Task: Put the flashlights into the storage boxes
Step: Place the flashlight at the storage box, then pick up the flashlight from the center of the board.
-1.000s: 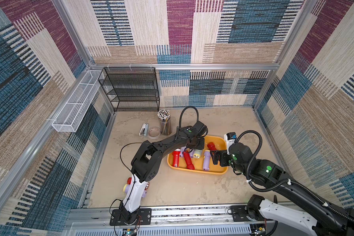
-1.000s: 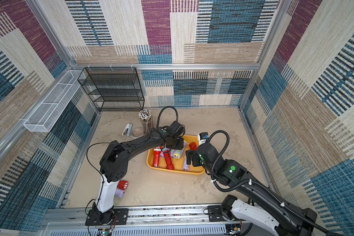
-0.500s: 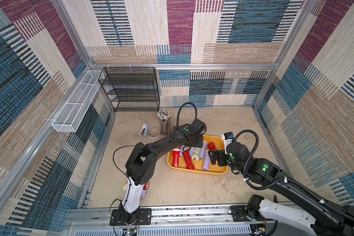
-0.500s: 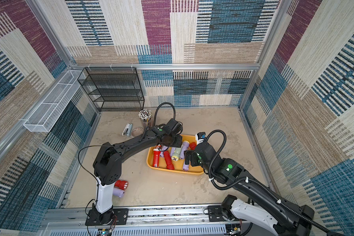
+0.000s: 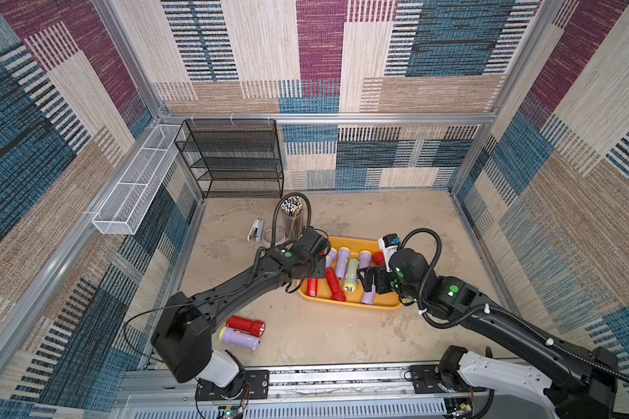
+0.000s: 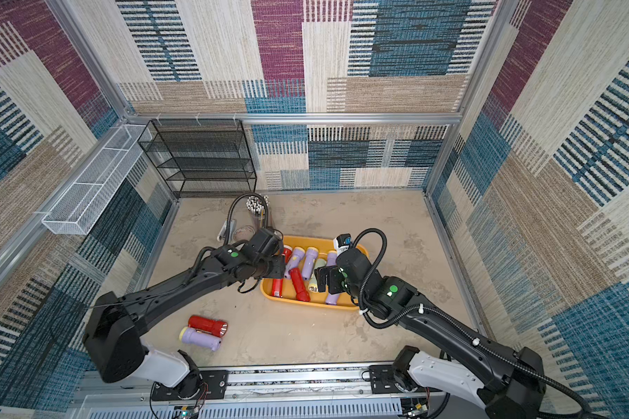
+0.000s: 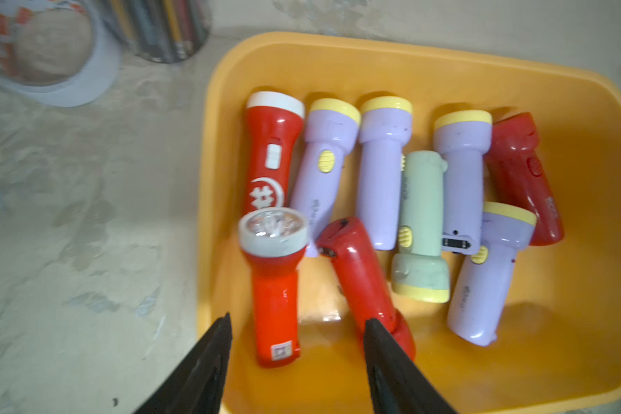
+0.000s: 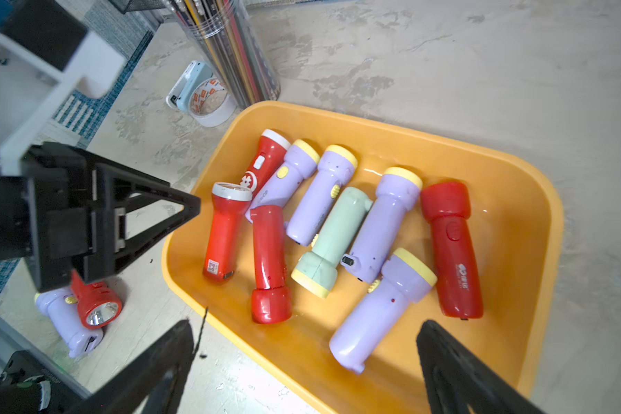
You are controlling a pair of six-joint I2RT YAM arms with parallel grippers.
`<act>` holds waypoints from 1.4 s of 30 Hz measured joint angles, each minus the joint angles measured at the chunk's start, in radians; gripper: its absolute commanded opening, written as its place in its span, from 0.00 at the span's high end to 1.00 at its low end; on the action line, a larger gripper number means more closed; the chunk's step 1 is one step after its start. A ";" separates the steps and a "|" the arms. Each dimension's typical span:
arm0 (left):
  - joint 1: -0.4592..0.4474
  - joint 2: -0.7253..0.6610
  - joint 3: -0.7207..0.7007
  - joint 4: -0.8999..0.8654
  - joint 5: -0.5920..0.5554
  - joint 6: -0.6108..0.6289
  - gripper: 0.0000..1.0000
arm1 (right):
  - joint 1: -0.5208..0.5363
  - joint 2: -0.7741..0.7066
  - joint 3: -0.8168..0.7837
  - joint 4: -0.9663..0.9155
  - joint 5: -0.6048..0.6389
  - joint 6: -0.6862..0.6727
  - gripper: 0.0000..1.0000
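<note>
Left gripper [image 7: 296,322] and right gripper [image 8: 305,324] gape empty; we find the loose red flashlight [image 5: 246,325], axis horizontal, at lower left, nearer the left arm [image 5: 233,290].

Pencil cup [image 8: 226,46] beside tape roll [image 8: 223,115]

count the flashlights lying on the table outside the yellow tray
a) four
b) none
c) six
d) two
d: only a red flashlight and a lavender flashlight lie side by side on the table, apart from the yellow tray; every other flashlight in view lies inside it.
</note>
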 measured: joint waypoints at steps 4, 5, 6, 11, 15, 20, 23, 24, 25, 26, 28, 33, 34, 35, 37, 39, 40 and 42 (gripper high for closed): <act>0.029 -0.187 -0.153 -0.031 -0.049 -0.050 0.33 | 0.000 0.039 -0.006 0.052 -0.047 -0.018 0.00; 0.045 -0.224 -0.185 -0.043 -0.055 -0.062 0.33 | 0.000 0.048 -0.008 0.064 -0.058 -0.023 0.00; 0.067 -0.257 -0.218 -0.054 -0.057 -0.079 0.33 | 0.000 0.054 -0.011 0.076 -0.067 -0.026 0.00; 0.160 -0.372 -0.370 -0.081 -0.037 -0.161 0.33 | 0.000 0.053 -0.032 0.116 -0.102 -0.032 0.00; 0.203 -0.429 -0.463 -0.094 -0.013 -0.227 0.33 | 0.000 0.032 -0.058 0.133 -0.111 -0.038 0.00; 0.241 -0.489 -0.532 -0.116 -0.002 -0.317 0.34 | 0.000 0.001 -0.095 0.144 -0.120 -0.045 0.00; 0.253 -0.539 -0.544 -0.139 -0.003 -0.354 0.34 | 0.000 -0.019 -0.116 0.149 -0.127 -0.049 0.00; 0.253 -0.556 -0.545 -0.153 -0.006 -0.367 0.34 | 0.000 -0.026 -0.122 0.150 -0.127 -0.049 0.00; 0.254 -0.571 -0.545 -0.163 -0.006 -0.375 0.34 | 0.000 -0.032 -0.129 0.152 -0.127 -0.053 0.00; 0.256 -0.590 -0.545 -0.175 -0.010 -0.386 0.34 | 0.000 -0.037 -0.136 0.154 -0.127 -0.056 0.00; 0.258 -0.617 -0.546 -0.199 -0.014 -0.402 0.34 | 0.000 -0.048 -0.148 0.161 -0.127 -0.060 0.00; 0.259 -0.650 -0.557 -0.272 -0.037 -0.453 0.33 | 0.000 -0.074 -0.179 0.181 -0.128 -0.070 0.00; 0.259 -0.653 -0.562 -0.286 -0.041 -0.467 0.33 | 0.000 -0.078 -0.185 0.188 -0.135 -0.070 0.00; 0.259 -0.656 -0.566 -0.298 -0.048 -0.476 0.33 | 0.000 -0.082 -0.190 0.192 -0.136 -0.071 0.00; 0.260 -0.658 -0.571 -0.315 -0.060 -0.498 0.33 | 0.000 -0.087 -0.200 0.197 -0.137 -0.074 0.00; 0.266 -0.657 -0.576 -0.320 -0.066 -0.507 0.33 | 0.000 -0.091 -0.210 0.198 -0.137 -0.079 0.00; 0.271 -0.655 -0.578 -0.322 -0.073 -0.513 0.32 | 0.000 -0.095 -0.216 0.199 -0.137 -0.081 0.00; 0.283 -0.644 -0.583 -0.319 -0.080 -0.517 0.32 | 0.000 -0.106 -0.228 0.200 -0.136 -0.081 0.00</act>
